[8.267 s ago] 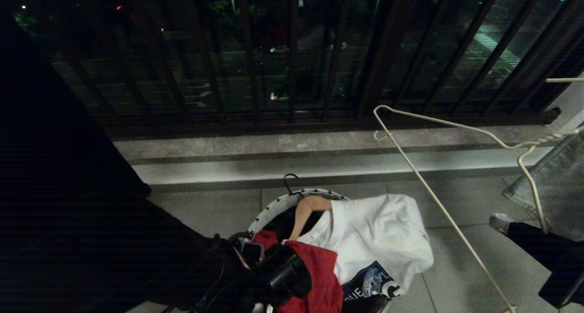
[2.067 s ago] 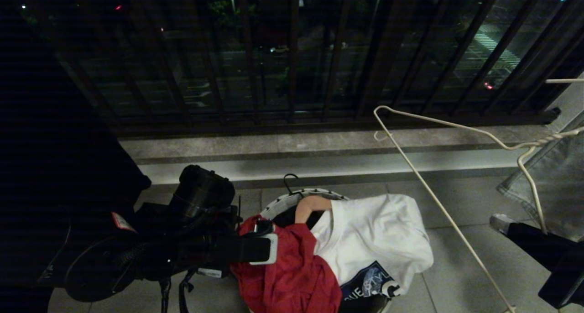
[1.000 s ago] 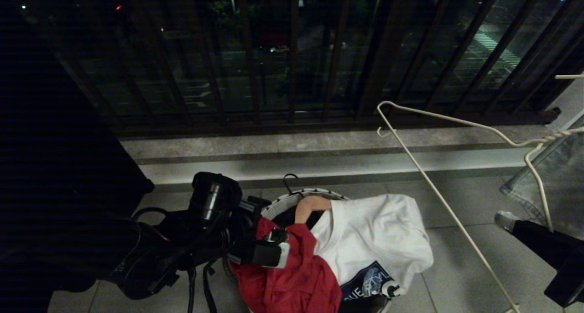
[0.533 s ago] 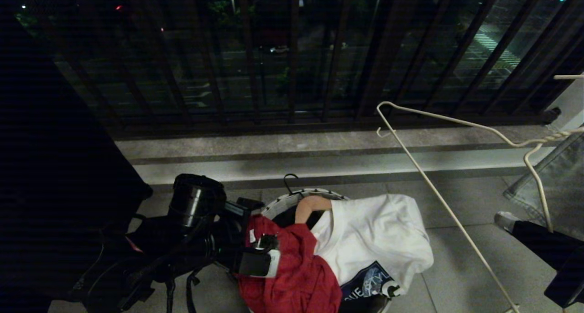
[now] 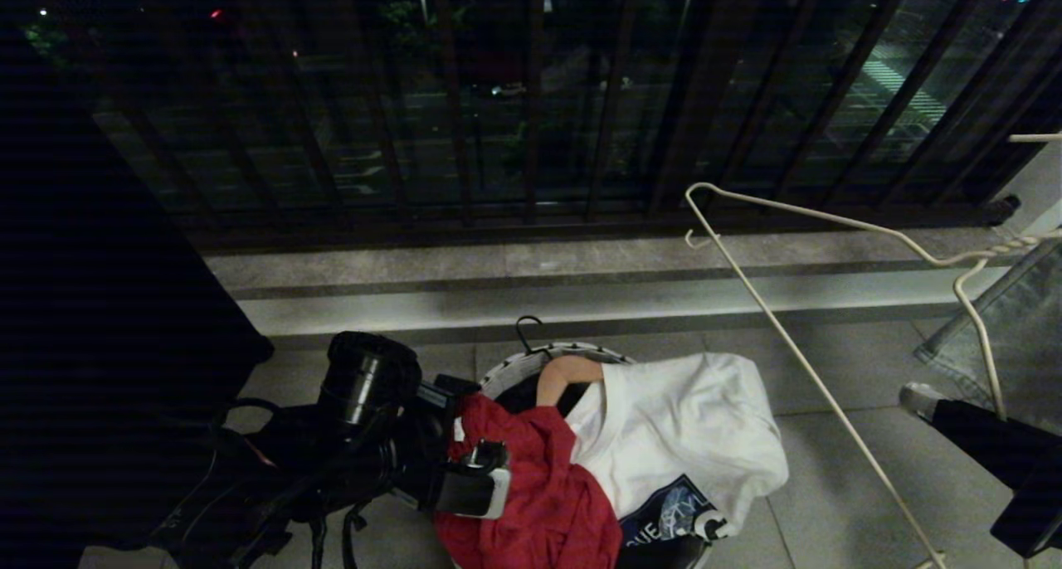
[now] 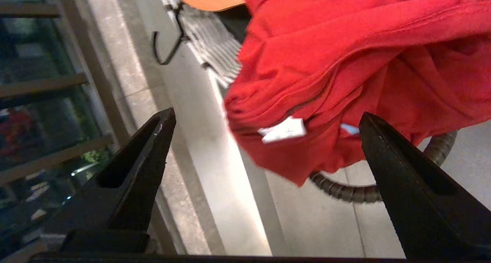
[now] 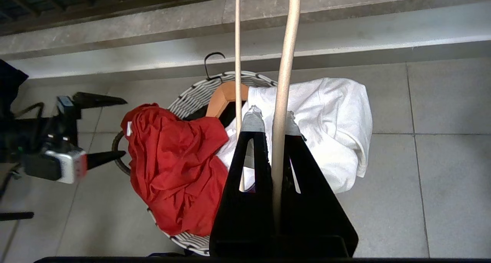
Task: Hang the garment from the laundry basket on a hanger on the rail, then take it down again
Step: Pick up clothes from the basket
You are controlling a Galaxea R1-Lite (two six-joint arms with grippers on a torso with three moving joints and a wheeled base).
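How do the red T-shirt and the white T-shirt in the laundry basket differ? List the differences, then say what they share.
1. The red T-shirt is crumpled and bunched; the white T-shirt lies spread and smoother.
2. The red T-shirt spills over the rim on the basket's side nearer the left gripper; the white T-shirt drapes over the opposite side.
3. The white T-shirt shows a dark print at its hem in the head view; the red T-shirt shows none.

Both rest on the laundry basket, ungripped.

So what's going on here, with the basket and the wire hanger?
The left gripper sits open at the edge of the laundry basket, fingers either side of a bunched fold of the red T-shirt that drapes over the rim, not yet closed on it. The right gripper is shut on the white wire hanger, holding it up over the basket's right side. A white T-shirt and a wooden hanger also lie in the basket.
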